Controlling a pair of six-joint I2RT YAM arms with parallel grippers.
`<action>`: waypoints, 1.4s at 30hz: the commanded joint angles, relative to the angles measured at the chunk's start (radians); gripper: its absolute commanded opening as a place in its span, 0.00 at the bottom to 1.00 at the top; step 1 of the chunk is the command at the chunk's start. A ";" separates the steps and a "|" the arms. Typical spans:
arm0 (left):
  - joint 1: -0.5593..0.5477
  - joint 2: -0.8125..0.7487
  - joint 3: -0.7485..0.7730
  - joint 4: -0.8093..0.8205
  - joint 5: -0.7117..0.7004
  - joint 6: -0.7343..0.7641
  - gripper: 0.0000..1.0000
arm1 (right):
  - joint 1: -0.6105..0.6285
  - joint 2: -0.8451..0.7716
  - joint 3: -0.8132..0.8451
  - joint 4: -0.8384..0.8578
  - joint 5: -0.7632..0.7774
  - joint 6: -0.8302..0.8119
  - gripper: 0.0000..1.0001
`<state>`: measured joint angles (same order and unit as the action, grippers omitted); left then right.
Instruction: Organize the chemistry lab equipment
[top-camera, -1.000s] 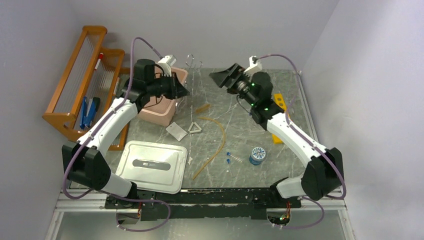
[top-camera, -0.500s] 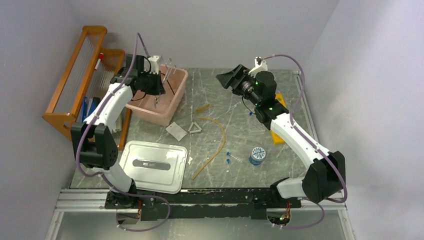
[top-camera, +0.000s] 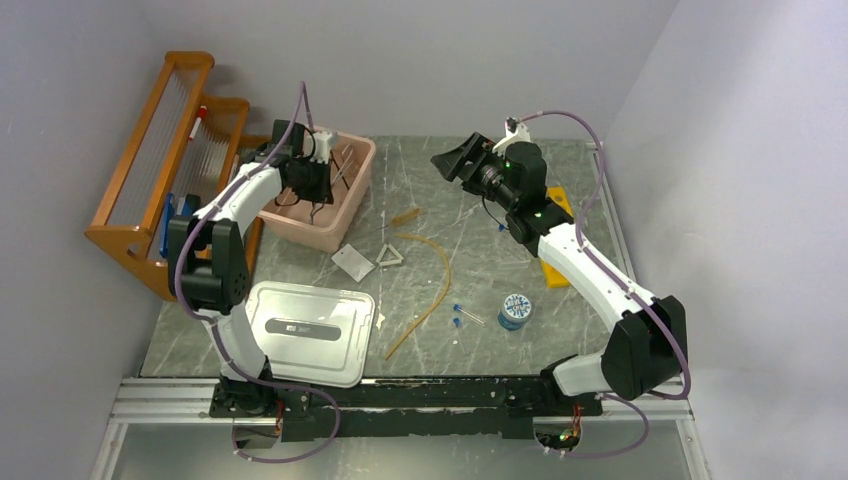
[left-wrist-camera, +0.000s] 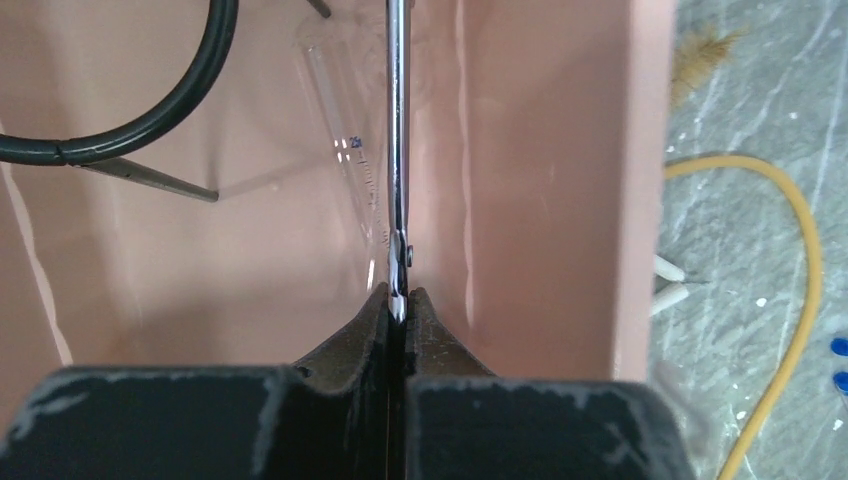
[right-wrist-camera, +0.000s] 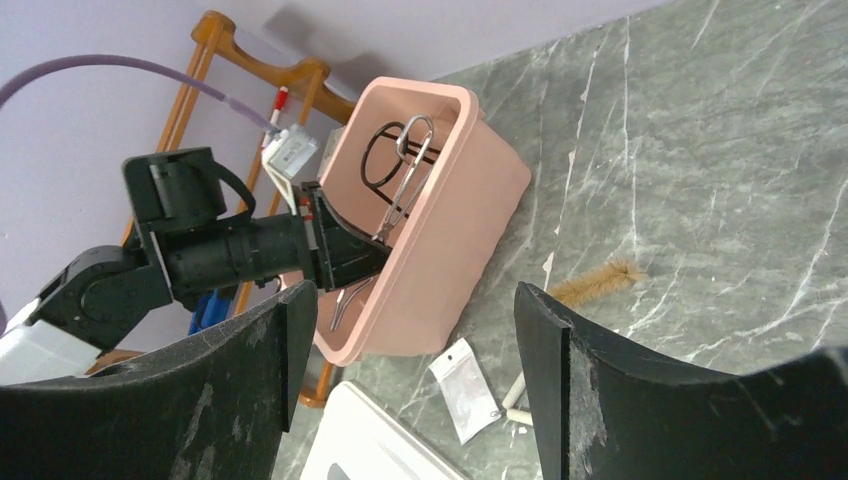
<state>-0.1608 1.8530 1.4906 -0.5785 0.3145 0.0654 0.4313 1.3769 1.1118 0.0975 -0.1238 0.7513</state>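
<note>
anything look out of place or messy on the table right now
Loose pieces lie scattered on the table: the tan rubber tube sprawls in a curve, tiny blue-capped vials lie beside it, and a bristle brush sits alone near the pink tub, and a flat white box lies beside it.

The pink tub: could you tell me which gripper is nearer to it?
Left. The left gripper is at the pink tub, shut on metal tongs reaching inside; the right gripper hangs open over the table, well apart.

White arm links (top-camera: 590, 268), black joints (top-camera: 640, 350), purple cables (right-wrist-camera: 110, 62) — small green lights (top-camera: 510, 166), right wrist
</note>
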 joint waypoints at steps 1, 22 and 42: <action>-0.010 0.019 0.014 0.073 -0.053 0.001 0.05 | -0.007 0.001 0.022 0.005 0.002 -0.008 0.75; -0.063 0.077 -0.076 0.213 -0.042 -0.100 0.22 | -0.012 -0.009 -0.020 0.006 0.013 0.021 0.74; -0.092 -0.152 0.059 0.037 -0.138 -0.121 0.55 | 0.070 0.157 0.082 -0.342 0.155 -0.217 0.70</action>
<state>-0.2386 1.7836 1.5124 -0.4988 0.2020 -0.0490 0.4503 1.4879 1.1313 -0.1436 -0.0231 0.6167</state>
